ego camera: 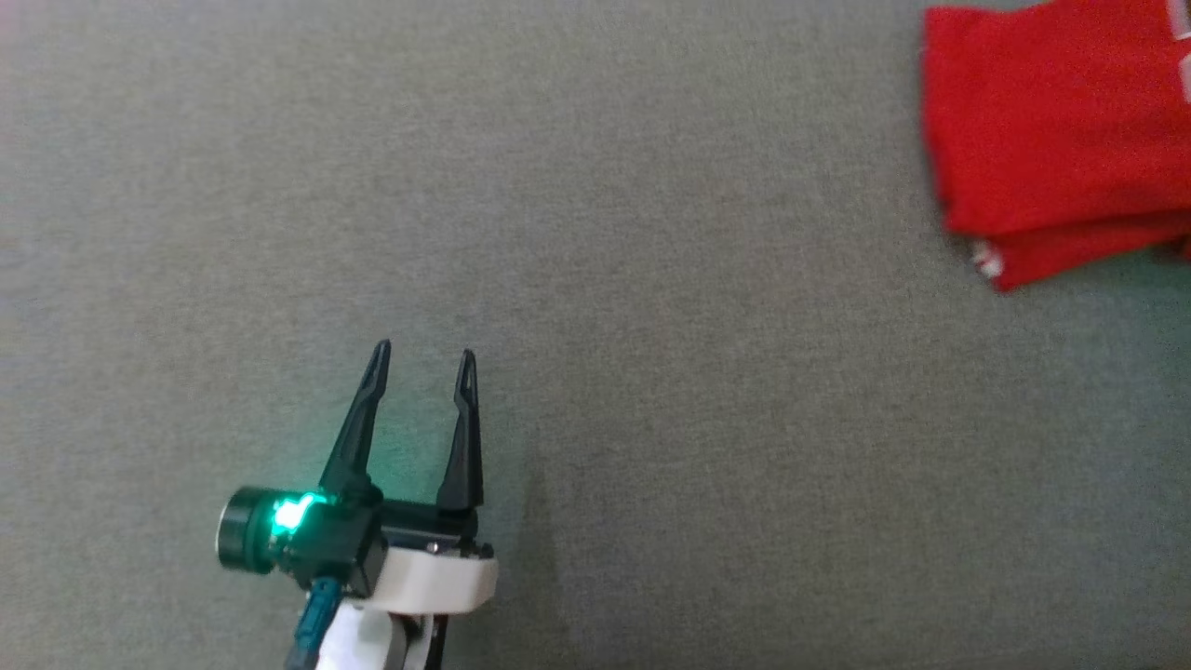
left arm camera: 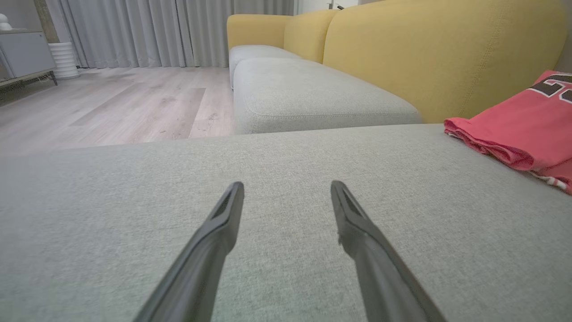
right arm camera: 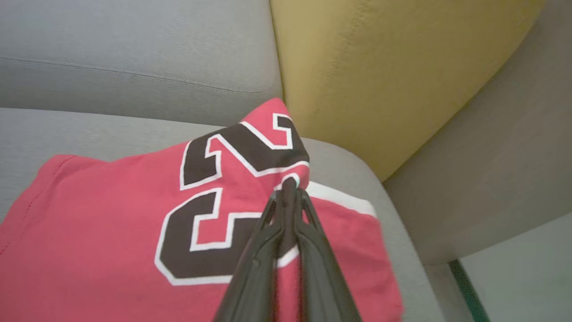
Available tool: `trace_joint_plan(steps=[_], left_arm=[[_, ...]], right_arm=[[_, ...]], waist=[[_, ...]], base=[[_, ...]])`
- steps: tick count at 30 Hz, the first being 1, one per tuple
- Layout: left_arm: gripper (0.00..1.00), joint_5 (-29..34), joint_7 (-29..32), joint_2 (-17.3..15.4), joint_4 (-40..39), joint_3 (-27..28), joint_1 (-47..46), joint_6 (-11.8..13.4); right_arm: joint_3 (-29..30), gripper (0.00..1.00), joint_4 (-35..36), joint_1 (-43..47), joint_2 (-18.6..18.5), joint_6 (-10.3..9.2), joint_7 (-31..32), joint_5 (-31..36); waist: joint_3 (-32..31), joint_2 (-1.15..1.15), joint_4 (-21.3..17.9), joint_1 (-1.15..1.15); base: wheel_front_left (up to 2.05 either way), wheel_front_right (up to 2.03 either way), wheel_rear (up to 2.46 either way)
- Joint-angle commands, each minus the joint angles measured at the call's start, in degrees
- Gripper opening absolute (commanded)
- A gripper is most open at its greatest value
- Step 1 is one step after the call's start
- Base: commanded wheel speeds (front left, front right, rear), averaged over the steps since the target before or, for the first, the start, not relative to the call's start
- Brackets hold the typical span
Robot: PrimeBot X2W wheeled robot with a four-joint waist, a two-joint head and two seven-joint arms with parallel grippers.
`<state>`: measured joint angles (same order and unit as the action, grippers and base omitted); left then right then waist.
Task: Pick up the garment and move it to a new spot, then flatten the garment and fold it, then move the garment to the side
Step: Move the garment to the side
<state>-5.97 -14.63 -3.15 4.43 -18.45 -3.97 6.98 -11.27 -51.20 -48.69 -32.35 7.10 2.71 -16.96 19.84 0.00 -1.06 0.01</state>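
The garment [ego camera: 1051, 121] is a red jersey with black, white-edged numbers, lying folded on the grey sofa seat [ego camera: 651, 279] at the top right of the head view. My left gripper [ego camera: 423, 358] hovers open at the lower left, far from the jersey, with nothing between its fingers. Along the left wrist view the open gripper [left arm camera: 288, 190] points over bare cushion, with the garment [left arm camera: 514, 129] off to the right. In the right wrist view my right gripper [right arm camera: 289, 188] is shut, pinching a fold of the garment [right arm camera: 111, 214] at its numbered edge near the sofa back.
A yellow sofa backrest [left arm camera: 424, 53] runs behind the seat. Another grey cushion [left arm camera: 290, 89] lies beyond, with wooden floor [left arm camera: 111, 103], curtains and a grey cabinet [left arm camera: 22, 53] to the left. A grey armrest [right arm camera: 491, 156] borders the garment's corner.
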Motion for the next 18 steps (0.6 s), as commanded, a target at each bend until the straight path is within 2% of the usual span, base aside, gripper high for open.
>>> trace_joint_plan(steps=[1,6,8,9,10,12,14,18], left_arm=[[1.00,0.46,-0.37,0.27,-1.62,1.57,-1.72,-0.28],[1.00,0.48,-0.37,0.27,-1.40,1.13,-3.61,-0.67],[1.00,0.41,-0.37,0.27,-1.08,0.96,-4.35,-0.82],[1.00,0.33,-0.37,0.27,-0.94,0.90,-4.73,-0.89],[1.00,0.00,-0.37,0.27,-0.79,0.96,-5.38,-0.72],[1.00,-0.91,-0.37,0.27,-0.81,1.19,-5.53,-0.26],[1.00,-3.35,-0.37,0.27,-1.18,1.73,-5.15,0.20],[1.00,-6.44,-0.37,0.27,-1.77,3.18,-3.33,0.72]], right_arm=[[-0.49,0.00,2.71,-1.52,-3.09,0.39,0.82,0.20],[1.50,0.00,6.74,-0.23,-11.27,0.39,3.80,-0.30],[3.08,0.00,7.59,0.58,-13.45,0.39,4.81,-0.49],[3.98,0.29,7.85,0.94,-14.18,0.39,5.43,-0.40],[5.68,1.00,8.78,1.67,-15.03,0.39,5.59,0.80],[7.25,1.00,10.03,2.63,-14.74,0.39,4.73,3.08],[8.96,1.00,11.43,3.98,-12.84,0.39,3.10,5.58],[11.19,1.00,14.47,8.47,-4.66,0.39,-0.26,10.31]], waist=[[1.83,0.00,-1.28,-0.01],[3.95,0.00,-1.67,-0.01],[4.23,0.00,-1.55,-0.01],[4.30,0.00,-1.42,-0.01],[4.01,0.00,-1.05,-0.01],[3.07,0.00,-0.61,-0.01],[1.51,0.00,-0.18,-0.01],[-3.21,0.00,0.40,-0.01]], base=[[0.00,0.00,0.00],[0.00,0.00,0.00],[0.00,0.00,0.00],[0.00,0.00,0.00],[0.00,0.00,0.00],[0.00,0.00,0.00],[0.00,0.00,0.00],[0.00,0.00,0.00]])
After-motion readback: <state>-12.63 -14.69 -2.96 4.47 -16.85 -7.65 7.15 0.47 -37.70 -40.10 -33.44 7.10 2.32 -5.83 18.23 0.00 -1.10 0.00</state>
